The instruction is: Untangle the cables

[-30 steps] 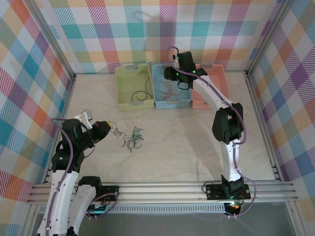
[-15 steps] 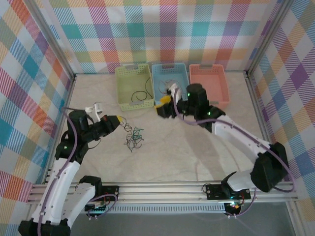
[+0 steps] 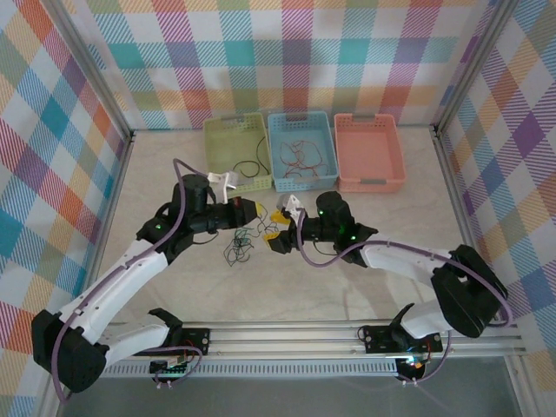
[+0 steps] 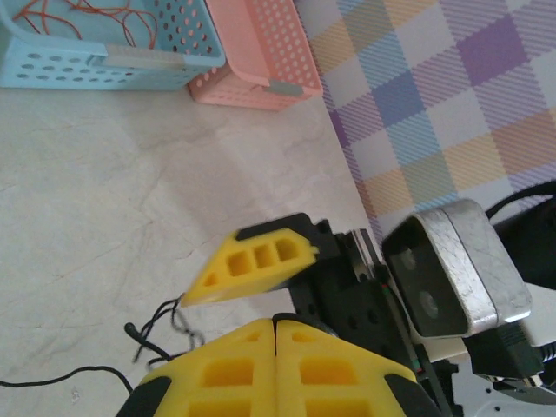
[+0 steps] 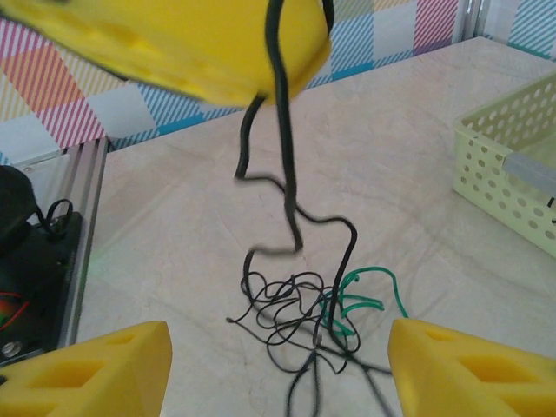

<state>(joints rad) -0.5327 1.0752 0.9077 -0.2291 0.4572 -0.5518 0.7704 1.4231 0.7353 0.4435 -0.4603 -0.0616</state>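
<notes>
While tangled, cables (image 5: pixel 282 314) thin, kinked: mostly black, some green.

The walls (image 3: pixel 261 52) wear a pastel plaid of pink, blue, green, orange and purple. The table (image 3: pixel 347 287) is cream, faintly marbled. Across the upper middle of the overhead view sit a yellow-green basket (image 3: pixel 228 148), a light blue basket (image 3: pixel 304 183) and a salmon-pink basket (image 3: pixel 369 152). The cables (image 5: pixel 295 317) at centre frame are black and green; those in the blue one are red-orange. The left gripper (image 3: pixel 249 208) and right gripper (image 3: pixel 276 232) are yellow-fingered, on white arms (image 3: pixel 395 258) with black joints.
</notes>
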